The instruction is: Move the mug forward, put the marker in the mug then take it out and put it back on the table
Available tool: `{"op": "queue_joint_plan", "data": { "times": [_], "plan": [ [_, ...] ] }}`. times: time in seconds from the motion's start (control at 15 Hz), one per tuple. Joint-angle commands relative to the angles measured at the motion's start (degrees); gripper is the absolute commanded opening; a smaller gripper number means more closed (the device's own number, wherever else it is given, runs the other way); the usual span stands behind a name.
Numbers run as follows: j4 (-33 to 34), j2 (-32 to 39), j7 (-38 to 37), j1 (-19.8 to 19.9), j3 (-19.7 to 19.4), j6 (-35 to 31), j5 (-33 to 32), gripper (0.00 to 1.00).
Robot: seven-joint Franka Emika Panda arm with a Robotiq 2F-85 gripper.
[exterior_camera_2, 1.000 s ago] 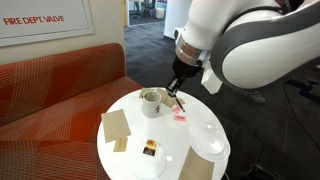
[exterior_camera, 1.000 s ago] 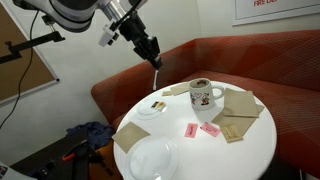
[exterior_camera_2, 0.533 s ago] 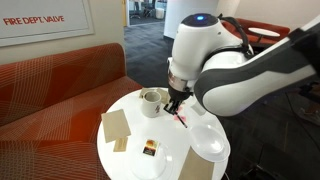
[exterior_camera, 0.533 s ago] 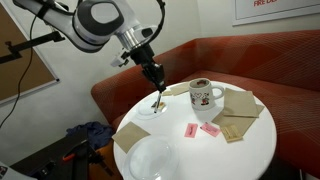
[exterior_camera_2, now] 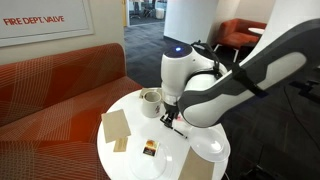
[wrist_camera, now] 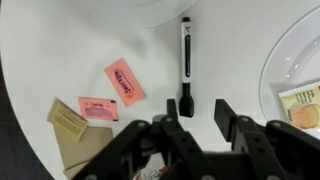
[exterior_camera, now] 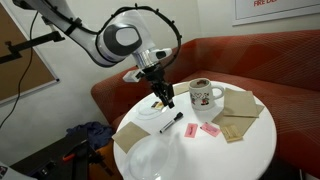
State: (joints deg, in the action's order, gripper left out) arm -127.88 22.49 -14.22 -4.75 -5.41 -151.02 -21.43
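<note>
Wrist view, from the left: a tan paper packet [wrist_camera: 68, 120], flat pink packets [wrist_camera: 124, 82], then the marker [wrist_camera: 185, 62] — a slim white stick with a black label on its barrel, lying flat on the smooth white table [wrist_camera: 60, 40], bare surface either side. My pincer [wrist_camera: 200, 118] hangs by its near end, jaws apart, gripping nothing. A glossy plate [wrist_camera: 300, 50] curves in at the right edge. In an exterior view the mug [exterior_camera: 205, 95] stands upright — apart from the marker.
</note>
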Motion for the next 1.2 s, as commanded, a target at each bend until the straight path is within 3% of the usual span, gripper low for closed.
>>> {"op": "queue_joint_plan", "data": {
  "times": [0.0,0.2,0.27,0.47,0.73,1.07,1.13],
  "plan": [
    [0.5,-1.4,-1.7,-2.8,-1.6,1.0,-0.9,0.77],
    [-2.2,-6.4,-4.1,-5.3,-2.8,0.7,-3.5,0.98],
    [-2.9,-8.3,-5.8,-6.1,-3.2,1.5,-4.8,1.00],
    [-5.4,-14.4,-11.0,-6.9,-3.5,2.5,-9.1,1.00],
    [-6.9,-20.0,-15.4,-4.5,-1.2,3.8,-11.9,1.00],
    [-7.1,-22.5,-16.5,-2.1,1.6,4.2,-11.8,1.00],
    [-5.8,-20.3,-14.4,-1.5,2.0,2.9,-11.0,1.00]
  ]
}}
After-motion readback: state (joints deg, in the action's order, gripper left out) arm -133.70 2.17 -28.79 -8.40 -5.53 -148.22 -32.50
